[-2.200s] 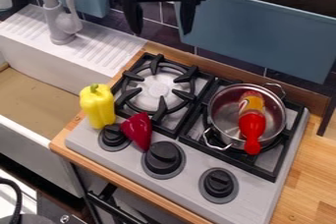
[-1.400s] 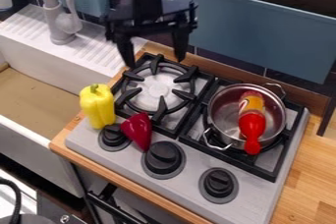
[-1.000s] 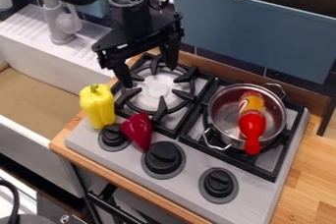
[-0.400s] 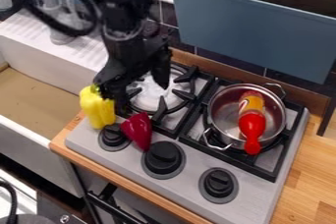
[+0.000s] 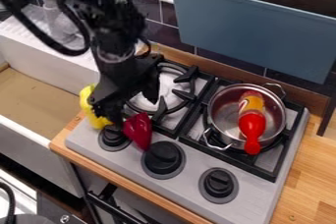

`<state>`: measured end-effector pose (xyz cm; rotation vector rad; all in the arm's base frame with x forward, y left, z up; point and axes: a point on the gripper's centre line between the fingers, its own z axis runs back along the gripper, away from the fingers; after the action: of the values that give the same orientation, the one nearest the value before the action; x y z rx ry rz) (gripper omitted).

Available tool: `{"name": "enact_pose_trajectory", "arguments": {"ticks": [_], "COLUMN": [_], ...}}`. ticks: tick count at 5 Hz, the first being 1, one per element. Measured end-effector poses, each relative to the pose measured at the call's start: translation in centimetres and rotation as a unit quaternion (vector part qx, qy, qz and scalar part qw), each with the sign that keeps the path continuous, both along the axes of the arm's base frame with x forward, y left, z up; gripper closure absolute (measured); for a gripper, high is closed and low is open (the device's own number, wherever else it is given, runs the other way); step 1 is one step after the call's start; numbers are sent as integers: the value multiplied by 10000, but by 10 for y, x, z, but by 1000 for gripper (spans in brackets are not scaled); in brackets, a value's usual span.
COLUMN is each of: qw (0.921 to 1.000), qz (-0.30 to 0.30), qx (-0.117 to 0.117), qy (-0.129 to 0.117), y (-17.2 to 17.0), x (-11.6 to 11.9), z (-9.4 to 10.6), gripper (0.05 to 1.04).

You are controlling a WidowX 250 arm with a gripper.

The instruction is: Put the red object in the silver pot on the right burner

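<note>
The black gripper (image 5: 136,110) stands open at the front left of the left burner. One finger is close to the top left of the dark red pepper-like object (image 5: 138,131), the other hangs over the burner's grate. That red object lies on the stove's front panel between two knobs, its pointed end toward the front. On the right burner sits the silver pot (image 5: 226,115). A bottle (image 5: 252,124) with a red cap end and an orange-yellow label lies in it, leaning out over the front rim.
A yellow pepper (image 5: 97,117) stands at the stove's left corner, partly behind the gripper. Black knobs (image 5: 163,158) line the front panel. The left grate (image 5: 185,94) lies under the gripper. A white sink (image 5: 33,130) is at left, a blue bin (image 5: 256,36) behind.
From the top edge, the gripper has come down and forward to the red object, turning on the way and now partly covering the yellow pepper. Pot, bottle and red object have stayed put.
</note>
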<state>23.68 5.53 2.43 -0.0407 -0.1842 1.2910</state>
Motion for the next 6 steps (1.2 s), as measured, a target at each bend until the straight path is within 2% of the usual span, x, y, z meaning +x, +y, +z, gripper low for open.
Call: {"name": "enact_pose_trajectory", "arguments": {"ticks": [1,2,3,4,5,6], "qw": [9995,9987,9984,9984,9985,9988], "qz": [251,425,493,540,508,437], "qx": [166,288,284,192,192,210], "qy": [57,-47,-27,-19,14,116], "y": [-2,-2,-2,-2,0,0], "x": [5,8,10,8,6,3], "z": [-20,-29,-33,-34,-33,-32], "gripper": [84,85,87,140,300,285]}}
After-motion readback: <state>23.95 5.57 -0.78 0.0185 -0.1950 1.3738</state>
